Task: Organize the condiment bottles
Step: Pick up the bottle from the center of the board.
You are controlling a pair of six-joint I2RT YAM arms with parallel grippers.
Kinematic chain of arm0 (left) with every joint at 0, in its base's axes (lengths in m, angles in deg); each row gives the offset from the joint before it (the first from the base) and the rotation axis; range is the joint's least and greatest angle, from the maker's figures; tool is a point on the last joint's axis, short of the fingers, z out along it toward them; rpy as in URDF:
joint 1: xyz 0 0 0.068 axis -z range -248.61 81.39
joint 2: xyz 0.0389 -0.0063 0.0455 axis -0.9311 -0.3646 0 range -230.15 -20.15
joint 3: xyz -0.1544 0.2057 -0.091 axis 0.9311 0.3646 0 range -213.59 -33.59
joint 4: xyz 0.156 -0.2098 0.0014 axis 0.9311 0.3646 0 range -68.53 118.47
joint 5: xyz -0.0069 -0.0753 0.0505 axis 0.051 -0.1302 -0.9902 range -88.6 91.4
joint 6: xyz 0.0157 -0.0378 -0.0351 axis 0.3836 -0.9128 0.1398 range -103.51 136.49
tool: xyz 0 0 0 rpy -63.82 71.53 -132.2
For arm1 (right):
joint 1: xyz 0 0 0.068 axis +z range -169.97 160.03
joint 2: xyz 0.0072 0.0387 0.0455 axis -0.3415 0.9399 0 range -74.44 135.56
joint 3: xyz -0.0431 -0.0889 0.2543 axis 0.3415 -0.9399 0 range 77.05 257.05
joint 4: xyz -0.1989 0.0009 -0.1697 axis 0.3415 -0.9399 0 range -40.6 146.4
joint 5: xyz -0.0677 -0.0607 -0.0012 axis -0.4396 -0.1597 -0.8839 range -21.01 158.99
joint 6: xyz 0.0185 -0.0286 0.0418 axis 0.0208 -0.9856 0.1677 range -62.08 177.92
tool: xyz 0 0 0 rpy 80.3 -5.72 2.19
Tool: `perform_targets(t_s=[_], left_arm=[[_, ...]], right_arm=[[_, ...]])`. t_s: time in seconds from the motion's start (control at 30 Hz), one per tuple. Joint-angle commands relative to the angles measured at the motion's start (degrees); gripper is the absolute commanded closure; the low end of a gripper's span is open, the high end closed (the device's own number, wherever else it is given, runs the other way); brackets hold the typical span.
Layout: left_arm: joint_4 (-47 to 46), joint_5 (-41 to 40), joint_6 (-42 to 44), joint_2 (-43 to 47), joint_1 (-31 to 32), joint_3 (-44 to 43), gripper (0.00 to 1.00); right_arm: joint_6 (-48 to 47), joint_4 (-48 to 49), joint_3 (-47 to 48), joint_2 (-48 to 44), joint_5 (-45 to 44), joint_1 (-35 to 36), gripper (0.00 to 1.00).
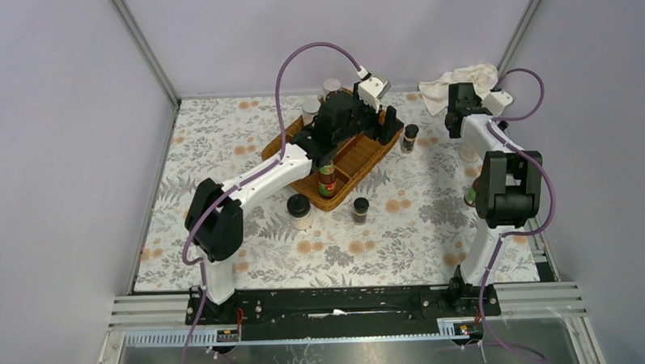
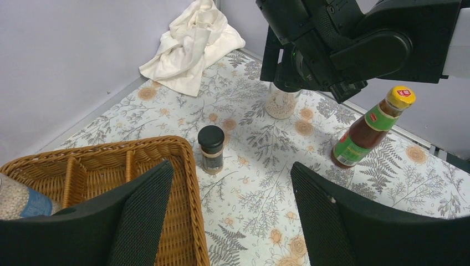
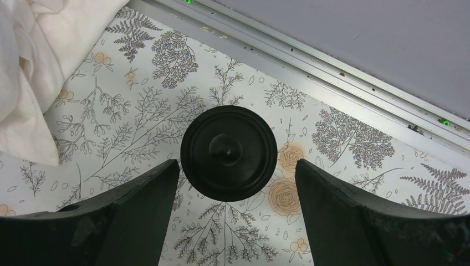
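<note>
My left gripper (image 1: 387, 125) is open and empty, over the right end of the wicker tray (image 1: 359, 158). In the left wrist view its jaws (image 2: 233, 213) straddle the tray's rim (image 2: 185, 183). A small black-lidded spice jar (image 2: 211, 148) stands just beyond on the table (image 1: 409, 137). My right gripper (image 1: 466, 139) is open, directly above a black-lidded jar (image 3: 228, 152) of pale grains (image 2: 281, 102), not touching it. A yellow-capped sauce bottle (image 2: 370, 126) stands beside the right arm. Another sauce bottle (image 1: 327, 180) stands in the tray. A blue-labelled shaker (image 2: 19, 199) sits in the tray.
A white cloth (image 1: 462, 84) lies in the far right corner, close to my right gripper (image 3: 235, 185). A wide black-lidded jar (image 1: 299, 209) and a small dark jar (image 1: 361, 209) stand in front of the tray. Two shakers (image 1: 311, 109) stand in it. A metal rail (image 3: 310, 61) edges the table.
</note>
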Motion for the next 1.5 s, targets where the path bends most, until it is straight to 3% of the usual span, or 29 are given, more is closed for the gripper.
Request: perform_targets(t_s=[0.0,0.4,0.53,0.67,0.8,1.1,1.23,1.33,1.47], left_arm=[[0.2,-1.0,1.4,1.7,0.3,0.8,0.17],[0.5,-0.9,1.7,1.1,0.4,0.7,0.17],[0.5,-1.0,1.8,0.9,0.4,0.7,0.17],[0.3,-0.8,1.6,0.5,0.4,0.6,0.17],[0.3,-0.4,1.4,0.3,0.4,0.6,0.17],[0.1,0.0,0.8,0.5,0.4,0.6,0.17],[0.1,0.3,0.7,0.6,0.5,0.5,0.17],[0.2,0.3,0.7,0.8,0.6,0.4,0.16],[0.2,0.0,1.0,1.0,0.8,0.5,0.16]], right_arm=[[1.9,0.1,0.5,0.4,-2.9,-0.2,0.17],[2.4,-0.2,1.8,3.2,-2.8,-0.2,0.17],[2.3,0.1,2.1,3.9,-2.8,-0.2,0.23],[2.2,0.4,2.4,4.1,-3.0,-0.2,0.40],[1.9,0.6,2.4,4.0,-3.4,-0.2,0.64],[0.9,0.8,1.5,2.9,-3.4,-0.2,1.00],[0.5,0.7,1.3,2.5,-2.9,-0.2,0.97],[0.5,0.3,1.2,2.5,-2.6,-0.2,0.64],[0.6,-0.1,1.3,2.2,-2.4,-0.2,0.45]])
